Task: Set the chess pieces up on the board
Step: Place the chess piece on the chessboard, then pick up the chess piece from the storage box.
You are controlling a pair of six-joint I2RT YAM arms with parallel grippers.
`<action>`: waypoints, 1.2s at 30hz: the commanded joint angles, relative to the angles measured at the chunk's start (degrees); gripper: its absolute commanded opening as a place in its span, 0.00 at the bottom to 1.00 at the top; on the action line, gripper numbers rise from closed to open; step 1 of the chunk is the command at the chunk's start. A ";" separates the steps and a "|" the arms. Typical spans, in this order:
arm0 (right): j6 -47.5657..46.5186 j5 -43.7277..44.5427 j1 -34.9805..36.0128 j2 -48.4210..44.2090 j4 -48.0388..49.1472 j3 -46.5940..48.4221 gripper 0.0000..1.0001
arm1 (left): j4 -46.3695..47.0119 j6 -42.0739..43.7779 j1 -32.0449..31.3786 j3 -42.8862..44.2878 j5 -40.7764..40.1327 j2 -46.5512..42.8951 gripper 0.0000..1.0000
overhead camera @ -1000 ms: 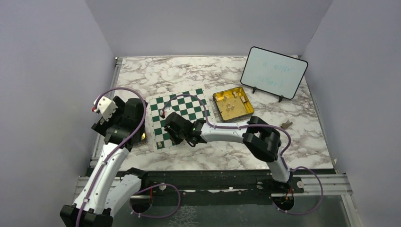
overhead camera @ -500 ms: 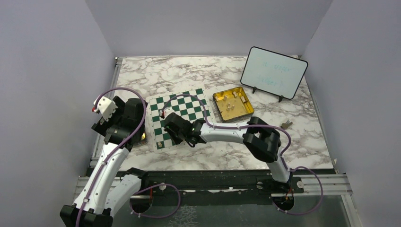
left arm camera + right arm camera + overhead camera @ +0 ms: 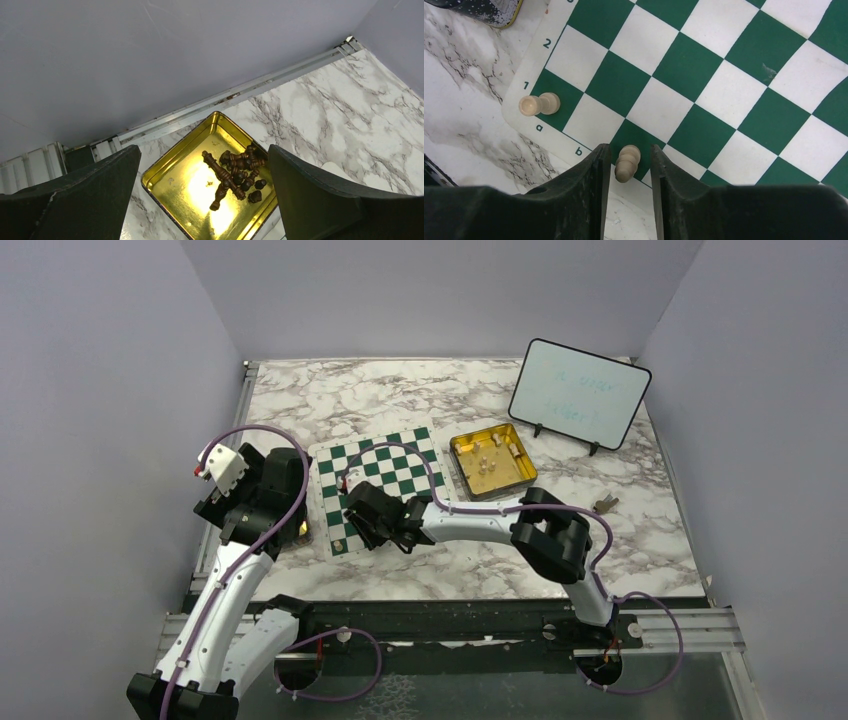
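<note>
The green-and-white board (image 3: 400,465) lies mid-table and fills the right wrist view (image 3: 724,95). One cream chess piece (image 3: 538,104) stands on the a1 corner square and shows in the top view (image 3: 339,544). A second cream piece (image 3: 626,162) stands on the near-edge green square just past the "b" mark. My right gripper (image 3: 629,170) straddles it with a small gap on each side, slightly open, low over the board's near-left corner (image 3: 368,525). My left gripper (image 3: 205,200) is wide open and empty above a gold tin (image 3: 170,185) of dark brown pieces (image 3: 237,172).
A second gold tin (image 3: 462,476) holding a few cream pieces (image 3: 488,458) sits right of the board. A framed whiteboard (image 3: 578,392) stands at the back right. A small object (image 3: 606,504) lies on the marble near the right arm.
My right gripper has shifted slightly toward the board's near-left corner. The left arm has not moved.
</note>
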 commanded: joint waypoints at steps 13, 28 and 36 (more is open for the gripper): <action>-0.84 1.72 0.59 -1.95 0.51 2.91 0.42 | -0.55 -0.50 -0.09 1.70 -1.73 -0.68 0.99; -2.04 6.11 -0.45 -8.56 2.11 1.09 0.43 | -0.33 0.33 -0.77 2.11 -0.54 -0.27 0.99; -3.08 8.77 -6.05 -15.82 1.84 -3.81 0.40 | 10.41 12.93 -2.03 -0.99 10.40 -0.54 0.99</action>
